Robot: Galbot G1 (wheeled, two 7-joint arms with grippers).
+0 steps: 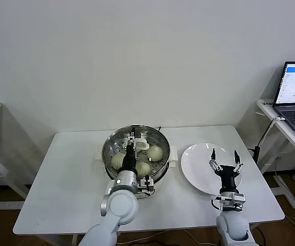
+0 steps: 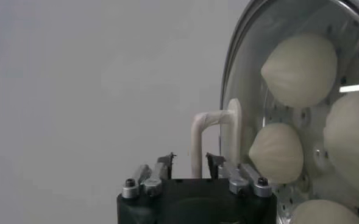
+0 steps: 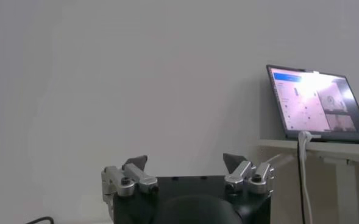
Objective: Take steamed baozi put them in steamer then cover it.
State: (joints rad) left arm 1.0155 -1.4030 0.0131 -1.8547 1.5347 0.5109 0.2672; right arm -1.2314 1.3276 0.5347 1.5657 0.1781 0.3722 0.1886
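The cream-white dough buns (image 1: 155, 152) are seen loaded under the clear glass lid (image 2: 292, 122), whose bar handle (image 2: 206, 137) is straddled, ungripped, by the left claw (image 2: 190, 163); the right claw (image 1: 224, 158), spread empty, is parked at four o'clock.

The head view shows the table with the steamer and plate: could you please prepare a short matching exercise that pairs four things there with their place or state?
Things:
1. baozi
2. cover
3. plate
4. right gripper

Places or states:
A. bare, beside the steamer on the robot's right
B. open, above the plate
C. on the steamer, its handle between the left gripper's fingers
D. inside the steamer, under the glass

Pairs: 1-D, 2-C, 3-A, 4-B
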